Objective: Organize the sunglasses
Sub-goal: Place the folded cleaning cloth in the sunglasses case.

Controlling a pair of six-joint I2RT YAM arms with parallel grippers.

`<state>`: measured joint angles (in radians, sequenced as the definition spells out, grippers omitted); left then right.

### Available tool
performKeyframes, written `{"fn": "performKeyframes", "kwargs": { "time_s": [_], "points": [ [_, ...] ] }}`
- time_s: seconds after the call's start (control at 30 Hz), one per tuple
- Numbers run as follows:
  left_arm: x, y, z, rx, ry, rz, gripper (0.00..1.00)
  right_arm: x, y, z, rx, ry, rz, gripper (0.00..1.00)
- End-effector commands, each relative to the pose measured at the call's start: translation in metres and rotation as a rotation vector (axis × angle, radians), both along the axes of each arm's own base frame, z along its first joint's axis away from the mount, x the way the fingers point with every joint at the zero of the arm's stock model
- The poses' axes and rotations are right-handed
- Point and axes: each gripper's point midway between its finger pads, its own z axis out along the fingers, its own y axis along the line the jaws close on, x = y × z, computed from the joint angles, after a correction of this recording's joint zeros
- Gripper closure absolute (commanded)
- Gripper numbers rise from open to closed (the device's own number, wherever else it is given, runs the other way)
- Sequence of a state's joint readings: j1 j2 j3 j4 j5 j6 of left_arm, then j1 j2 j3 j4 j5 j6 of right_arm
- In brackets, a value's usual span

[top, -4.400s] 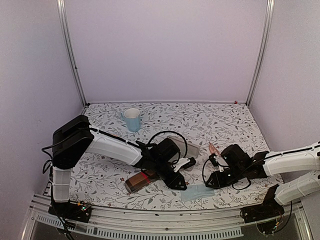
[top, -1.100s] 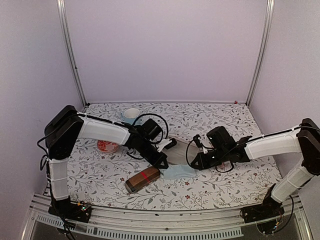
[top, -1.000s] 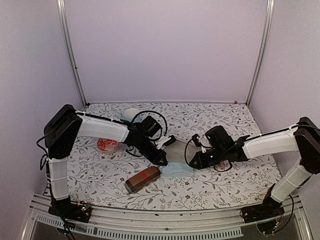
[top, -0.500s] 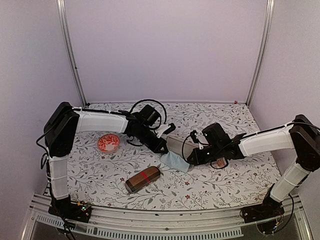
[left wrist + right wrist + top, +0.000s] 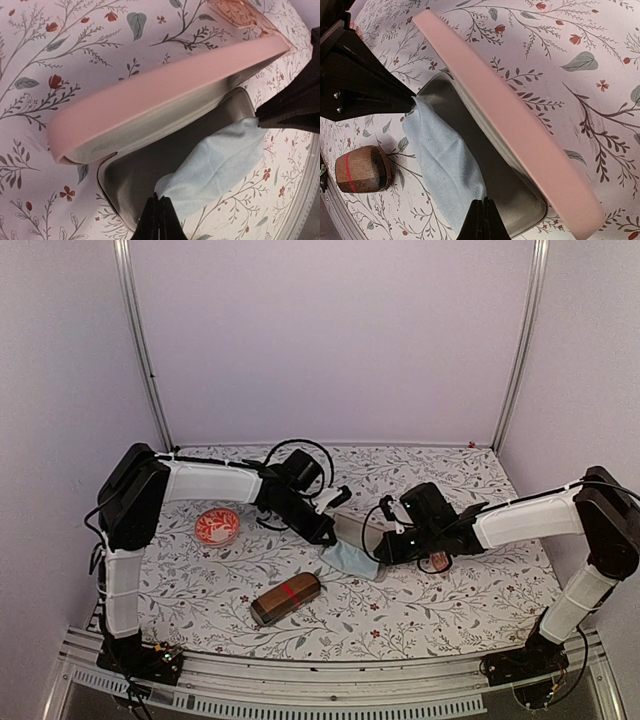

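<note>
A pale blue cloth (image 5: 352, 560) is stretched between my two grippers over the open pink case (image 5: 352, 532). My left gripper (image 5: 159, 200) is shut on one corner of the cloth (image 5: 215, 165), above the case's grey inside (image 5: 145, 165). My right gripper (image 5: 482, 202) is shut on the opposite edge of the cloth (image 5: 445, 155), beside the pink lid (image 5: 510, 120). One pair of sunglasses (image 5: 438, 562), pinkish and translucent, lies on the table just past the right gripper (image 5: 385, 553); a part of its frame (image 5: 240, 17) shows behind the lid (image 5: 165, 85).
A brown oblong case with a red band (image 5: 285, 598) lies near the front, also low left in the right wrist view (image 5: 362, 170). A red bowl (image 5: 217, 526) sits at the left. The floral tabletop (image 5: 460, 480) is walled on three sides.
Both grippers have moved toward the back of the table with the blue cloth, lifting it from beside the brown case to above the open pink case.
</note>
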<state>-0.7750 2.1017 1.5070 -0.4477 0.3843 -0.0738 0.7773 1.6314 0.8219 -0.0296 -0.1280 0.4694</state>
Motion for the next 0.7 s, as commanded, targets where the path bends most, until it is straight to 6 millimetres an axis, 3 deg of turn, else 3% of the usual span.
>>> {"fn": "performKeyframes", "kwargs": {
  "time_s": [0.0,0.67],
  "points": [
    [0.0066,0.0014,-0.0055,0.010,0.001,-0.003,1.00,0.0107,-0.0019,-0.0026,-0.028,-0.014,-0.016,1.00],
    [0.0150,-0.0015,-0.0135,0.022,-0.001,0.004,1.00,0.0193,-0.0070,-0.0090,-0.093,-0.029,-0.028,1.00]
  ]
}}
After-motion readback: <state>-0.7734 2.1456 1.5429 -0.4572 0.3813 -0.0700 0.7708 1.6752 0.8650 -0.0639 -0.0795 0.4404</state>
